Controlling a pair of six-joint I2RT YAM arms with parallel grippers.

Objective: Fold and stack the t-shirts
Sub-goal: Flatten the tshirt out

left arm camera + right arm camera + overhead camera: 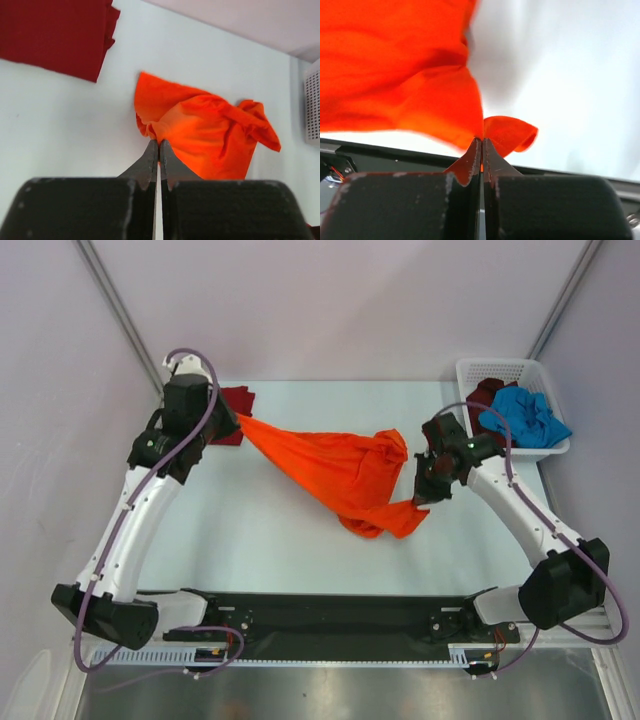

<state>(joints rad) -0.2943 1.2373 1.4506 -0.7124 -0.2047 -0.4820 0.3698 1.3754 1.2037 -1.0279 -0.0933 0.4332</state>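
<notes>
Pale table (250, 530) with a white lattice basket (500, 368) at its far right corner.
The basket stands on the tabletop close to the right wall. A black panel (340, 618) runs along the near edge. Two grey metal bars, left (115, 305) and right (565, 295), slant up the plain backdrop.

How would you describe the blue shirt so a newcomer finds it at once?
Look to the far right corner of the table, where a white lattice basket sits. Two crumpled shirts lie in it: the blue shirt on the right side, beside a dark maroon shirt. It is the only blue thing in the scene.
</notes>
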